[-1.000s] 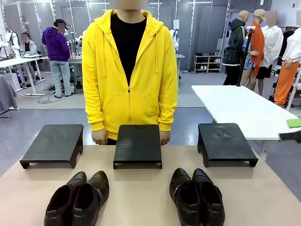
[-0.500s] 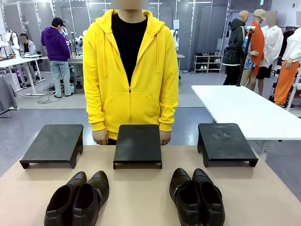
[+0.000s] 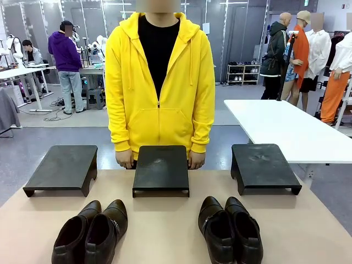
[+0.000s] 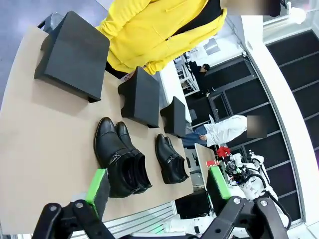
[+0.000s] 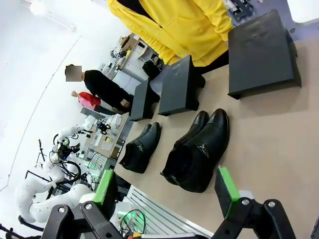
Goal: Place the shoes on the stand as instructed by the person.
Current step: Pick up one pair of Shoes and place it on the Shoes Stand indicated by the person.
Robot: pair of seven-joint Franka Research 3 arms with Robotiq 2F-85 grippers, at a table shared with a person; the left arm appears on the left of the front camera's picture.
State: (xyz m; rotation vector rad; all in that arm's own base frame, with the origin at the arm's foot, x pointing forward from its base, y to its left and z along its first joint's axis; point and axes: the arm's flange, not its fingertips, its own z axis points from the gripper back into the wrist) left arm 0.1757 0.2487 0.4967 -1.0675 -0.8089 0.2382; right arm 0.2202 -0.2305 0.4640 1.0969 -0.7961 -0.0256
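**A:** How far along is this?

**B:** Not begun, I'd judge. Both pairs of shoes sit on the worktop (image 3: pixel 165 220), and the left stand (image 3: pixel 63 168), middle stand (image 3: pixel 161 168) and right stand (image 3: pixel 264 165) are bare.

**A:** The grippers?

**B:** The left gripper (image 4: pixel 157 184) is spread wide and empty, with the left pair (image 3: pixel 91 234) just ahead of it. The right gripper (image 5: pixel 167 189) is also spread and empty, with the right pair (image 3: pixel 231 231) just ahead. From either gripper, the stands lie beyond the shoes.

**A:** And the person (image 3: pixel 159 82)?

**B:** Behind the middle stand, hands low, not pointing at anything. Every placement is left to do.

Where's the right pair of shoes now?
Front view: the right pair of shoes stands on the near, right part of the table, just before the right stand.
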